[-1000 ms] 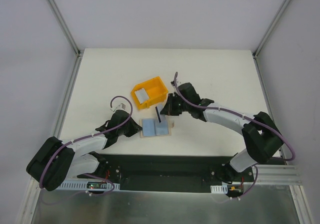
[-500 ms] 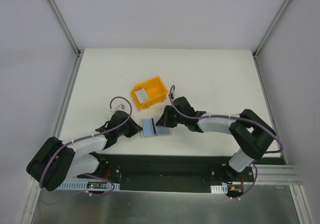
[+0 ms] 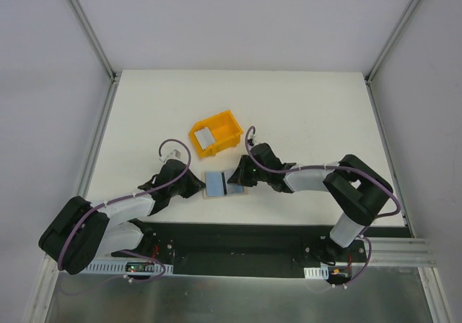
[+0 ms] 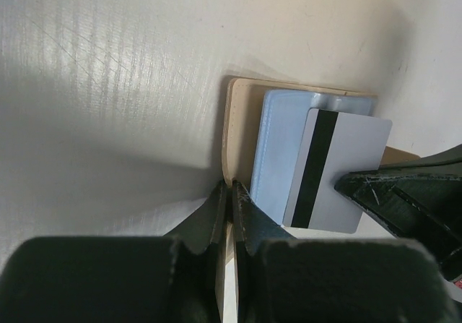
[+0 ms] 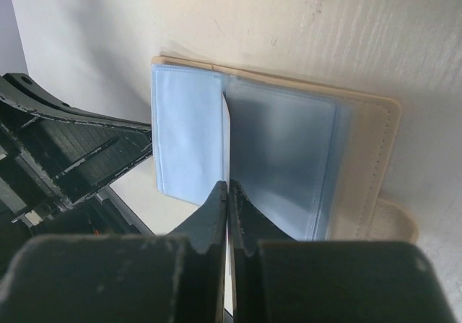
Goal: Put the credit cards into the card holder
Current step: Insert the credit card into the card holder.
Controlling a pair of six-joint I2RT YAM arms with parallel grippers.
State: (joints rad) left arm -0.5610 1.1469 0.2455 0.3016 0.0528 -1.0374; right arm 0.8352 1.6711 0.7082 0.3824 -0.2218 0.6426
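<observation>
The beige card holder (image 3: 214,186) lies open on the table, its pale blue plastic sleeves facing up. My left gripper (image 3: 200,186) is shut on its left beige edge (image 4: 237,117). My right gripper (image 3: 235,180) is shut on a silvery credit card (image 4: 343,171) with a black stripe and holds it slanted over the sleeves. In the right wrist view this card (image 5: 225,131) shows edge-on at the fold between the two sleeves of the holder (image 5: 372,149). Whether its edge is inside a sleeve I cannot tell. A second grey card (image 3: 204,138) lies in the yellow bin.
The yellow plastic bin (image 3: 225,124) stands just behind the card holder, close to both grippers. My left gripper's fingers (image 5: 79,157) show at the left of the right wrist view, close to the holder. White walls stand around the table.
My right gripper has moved down and toward the front with the card, from higher up above the holder to slanted low over its sleeves. The left gripper has kept its hold.
</observation>
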